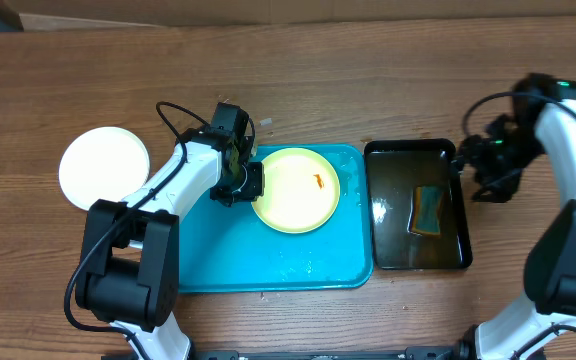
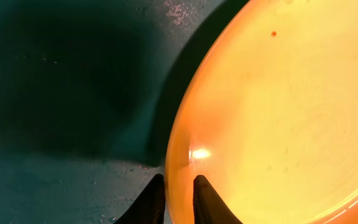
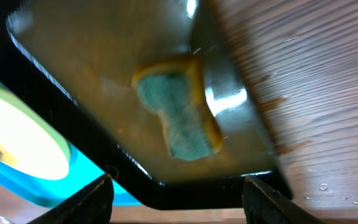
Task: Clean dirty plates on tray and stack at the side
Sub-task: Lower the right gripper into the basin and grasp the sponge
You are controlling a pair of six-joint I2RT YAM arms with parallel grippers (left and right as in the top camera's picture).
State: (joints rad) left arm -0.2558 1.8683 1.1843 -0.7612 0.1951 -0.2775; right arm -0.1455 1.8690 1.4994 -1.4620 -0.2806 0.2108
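Note:
A pale yellow plate (image 1: 296, 190) with an orange-red smear lies on the turquoise tray (image 1: 228, 260). My left gripper (image 1: 251, 185) is shut on the plate's left rim. In the left wrist view the rim of the plate (image 2: 278, 112) passes between the two fingers (image 2: 178, 190). A white plate (image 1: 105, 167) sits on the table left of the tray; I cannot tell if another plate lies under it. My right gripper (image 1: 473, 165) is open and empty over the far right corner of the black tray; its fingers (image 3: 179, 196) are spread wide.
A black tray of water (image 1: 418, 205) stands right of the turquoise tray, with a yellow-and-green sponge (image 1: 429, 210) lying in it. The sponge (image 3: 176, 118) also shows in the right wrist view. Wooden table all round.

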